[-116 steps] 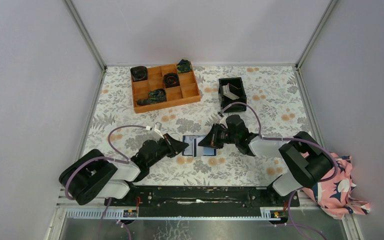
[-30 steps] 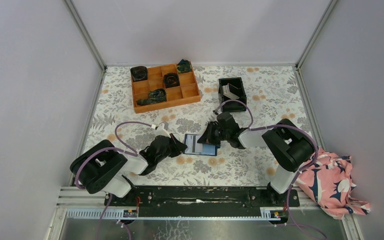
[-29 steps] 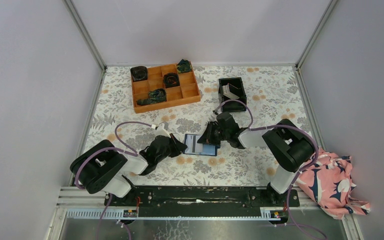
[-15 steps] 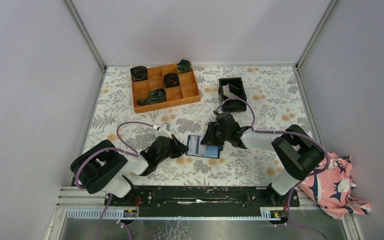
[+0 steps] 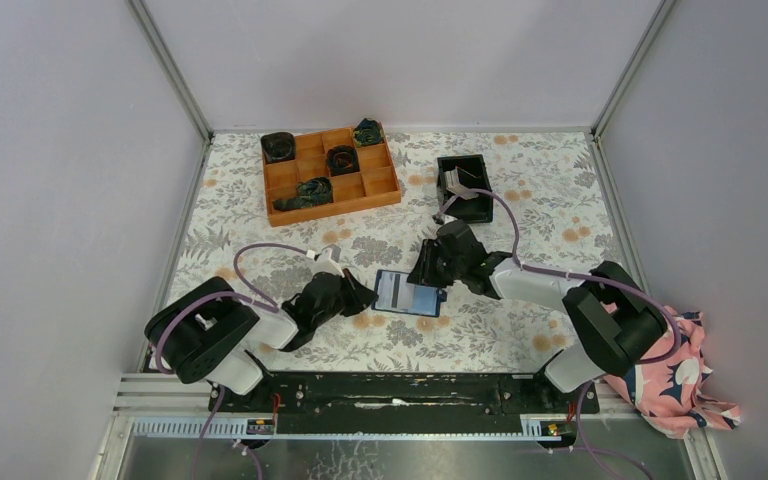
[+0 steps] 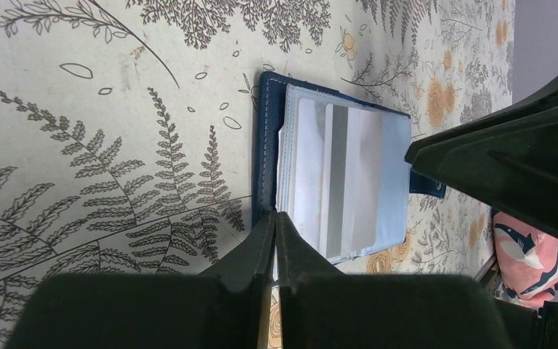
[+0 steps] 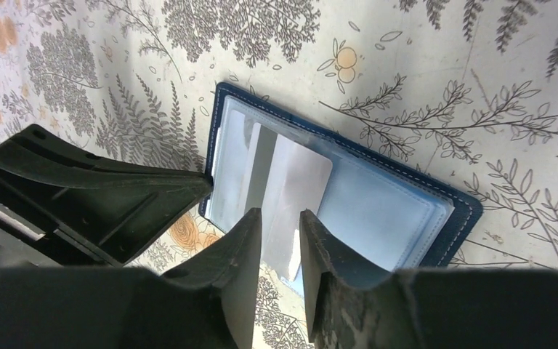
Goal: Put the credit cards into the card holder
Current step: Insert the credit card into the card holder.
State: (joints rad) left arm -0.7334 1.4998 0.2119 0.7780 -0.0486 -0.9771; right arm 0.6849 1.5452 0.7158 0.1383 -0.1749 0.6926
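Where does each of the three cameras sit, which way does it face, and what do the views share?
Top external: above and behind the bases, looking down on the table; both arms show whole.
Left wrist: on the left arm, looking along its shut left hand at the card holder.
Right wrist: on the right arm, looking past its open right hand at the card holder.
Shared: both wrist views show the card holder open, a grey card inside, and the opposite hand.

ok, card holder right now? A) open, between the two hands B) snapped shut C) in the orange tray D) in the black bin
A: the card holder lies open, inside up, with a grey card on it, the left hand at one end and the right hand at the other.
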